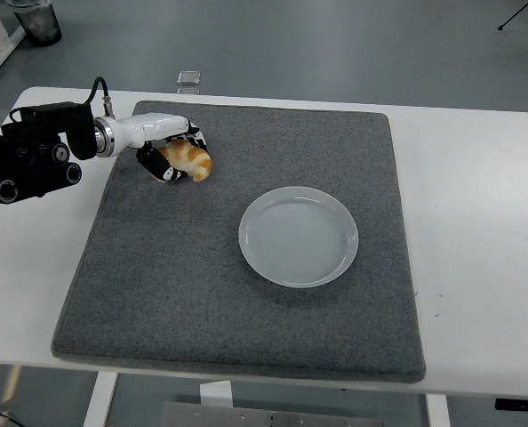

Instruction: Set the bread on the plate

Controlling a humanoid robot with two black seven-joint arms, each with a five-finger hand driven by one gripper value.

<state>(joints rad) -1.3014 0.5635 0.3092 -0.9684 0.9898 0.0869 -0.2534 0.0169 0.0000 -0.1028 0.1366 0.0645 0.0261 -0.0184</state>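
Head view: the only view, looking down over the white table (477,196) and the grey mat (246,294) that covers most of it.
Left robot hand: the left robot hand (173,153) reaches in from the left edge over the mat's far-left part, fingers curled around the bread (191,160) (a dark finger wraps its near-left side).
Bread: a small golden-brown roll held in that grip at the mat's far-left part; whether it is clear of the mat or touching it cannot be told from this angle.
Plate: the plate (298,236), pale and empty, sits near the mat's middle, well apart from the bread, to its right and nearer the table's front edge.
Right arm: not in view.
Step in hand: my judgement is that the grasp is made and the carry toward the plate is the part now due.
Next move: it calls for taking the roll rightward and toward the near edge, over the plate's rim, setting it down near the centre and only then loosening the fingers (a release over the rim could let it roll off).
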